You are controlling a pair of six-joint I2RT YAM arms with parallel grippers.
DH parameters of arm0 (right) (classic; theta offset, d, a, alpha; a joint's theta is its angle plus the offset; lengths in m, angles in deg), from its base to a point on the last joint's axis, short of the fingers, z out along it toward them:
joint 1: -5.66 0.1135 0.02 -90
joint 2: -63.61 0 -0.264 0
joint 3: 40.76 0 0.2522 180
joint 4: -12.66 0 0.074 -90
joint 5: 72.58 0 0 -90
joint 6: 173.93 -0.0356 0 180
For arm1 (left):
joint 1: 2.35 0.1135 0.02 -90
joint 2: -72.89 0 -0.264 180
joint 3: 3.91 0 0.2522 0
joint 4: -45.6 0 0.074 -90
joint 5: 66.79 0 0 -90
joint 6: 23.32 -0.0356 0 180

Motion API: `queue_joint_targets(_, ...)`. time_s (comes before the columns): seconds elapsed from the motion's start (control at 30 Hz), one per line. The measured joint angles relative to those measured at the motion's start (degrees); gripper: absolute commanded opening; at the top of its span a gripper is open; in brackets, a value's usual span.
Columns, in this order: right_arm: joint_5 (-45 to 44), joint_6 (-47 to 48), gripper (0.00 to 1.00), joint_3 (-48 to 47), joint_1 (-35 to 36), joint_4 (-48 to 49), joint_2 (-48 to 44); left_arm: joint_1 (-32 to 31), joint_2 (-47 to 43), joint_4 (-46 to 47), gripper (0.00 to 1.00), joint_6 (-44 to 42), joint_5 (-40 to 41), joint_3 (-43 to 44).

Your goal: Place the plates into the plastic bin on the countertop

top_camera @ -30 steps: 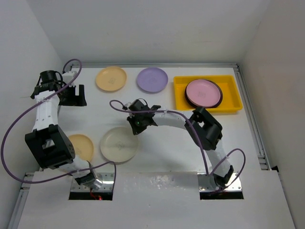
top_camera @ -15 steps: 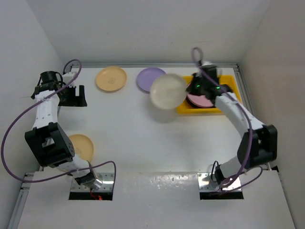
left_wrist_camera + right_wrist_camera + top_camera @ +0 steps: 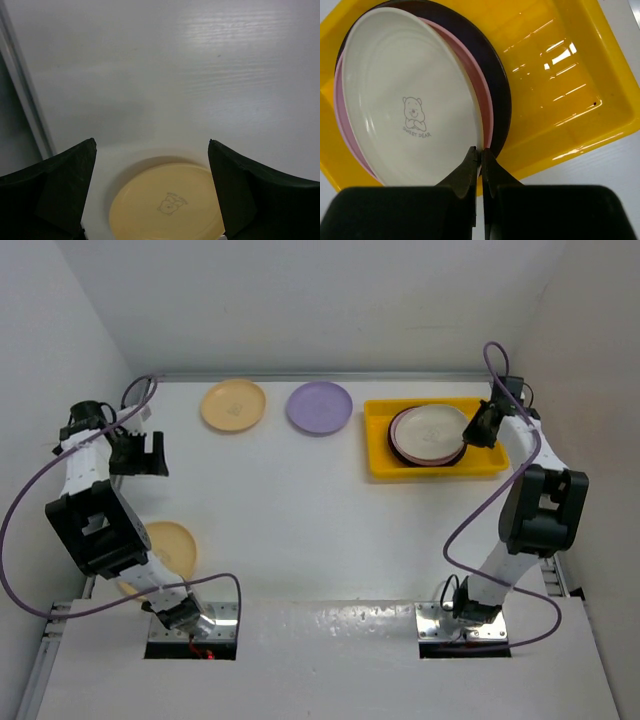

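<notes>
The yellow plastic bin (image 3: 481, 466) stands at the far right of the countertop and also shows in the right wrist view (image 3: 570, 75). In it lie a dark-rimmed plate (image 3: 501, 85), a pink plate (image 3: 488, 107) on that, and a cream plate (image 3: 432, 427) on top. My right gripper (image 3: 478, 430) is shut on the cream plate's (image 3: 405, 115) right rim, with the jaws (image 3: 481, 150) pinched thin. My left gripper (image 3: 148, 452) is open and empty at the far left. A pale orange plate (image 3: 165, 205) lies below its spread fingers (image 3: 151, 142).
A pale orange plate (image 3: 233, 405) and a lilac plate (image 3: 319, 407) lie at the back of the countertop, left of the bin. Another pale orange plate (image 3: 172, 545) lies near the left arm's base. White walls bound the surface, with a rail along the left edge (image 3: 22, 100).
My right arm has carried the cream plate from the near-left middle of the countertop across to the bin and onto the pink plate. My left gripper has shifted slightly left.
</notes>
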Motion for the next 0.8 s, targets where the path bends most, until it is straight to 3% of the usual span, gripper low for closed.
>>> queue_joint_targets(0.03,0.52,-0.13,0.05,0.13,-0.37,0.11,0.15,1.20,0.22,-0.63,0.94,-1.62,0.17,0.00)
queue_joint_targets(0.1,1.73,-0.26,0.28,0.17,-1.20,0.33,0.61,4.33,0.83,-1.14,0.96,-5.01,1.49,-0.63)
queue_joint_targets(0.17,2.97,0.09,0.72,0.13,-1.46,0.46,1.57,8.22,1.18,-1.14,0.97,-8.48,4.15,-3.02)
queue_joint_targets(0.2,3.28,0.35,0.72,0.13,-1.42,0.28,2.12,9.88,1.46,-1.27,0.97,-9.09,4.76,-4.17)
queue_joint_targets(0.23,3.96,1.22,0.81,0.13,-1.36,0.02,2.73,12.24,2.05,-1.25,0.97,-10.32,5.51,-5.44)
queue_joint_targets(0.37,4.72,3.50,0.90,0.13,-0.63,-1.33,3.89,19.52,6.05,-1.14,0.97,-14.08,7.69,-9.11)
queue_joint_targets(0.47,4.44,5.77,0.91,0.04,0.42,-2.29,3.87,22.77,9.16,-1.01,0.94,-16.39,7.74,-11.02)
queue_joint_targets(0.57,3.85,7.56,0.91,-0.50,1.60,-3.85,3.50,24.24,10.16,-2.51,0.73,-19.47,7.32,-12.74)
queue_joint_targets(0.6,3.63,7.98,0.91,-0.59,2.05,-4.20,2.99,24.44,9.86,-2.62,0.52,-20.39,7.28,-13.31)
queue_joint_targets(0.67,2.25,8.72,0.88,-0.59,3.21,-4.96,1.05,24.63,9.84,-2.43,0.30,-21.86,7.63,-14.53)
queue_joint_targets(0.73,0.28,9.53,0.82,-0.57,5.11,-5.11,-2.14,24.79,10.23,-3.23,0.00,-23.02,7.78,-15.06)
queue_joint_targets(0.8,-1.73,10.34,0.78,-0.50,8.66,-4.61,-6.21,24.83,10.78,-6.27,0.00,-23.02,6.99,-14.16)
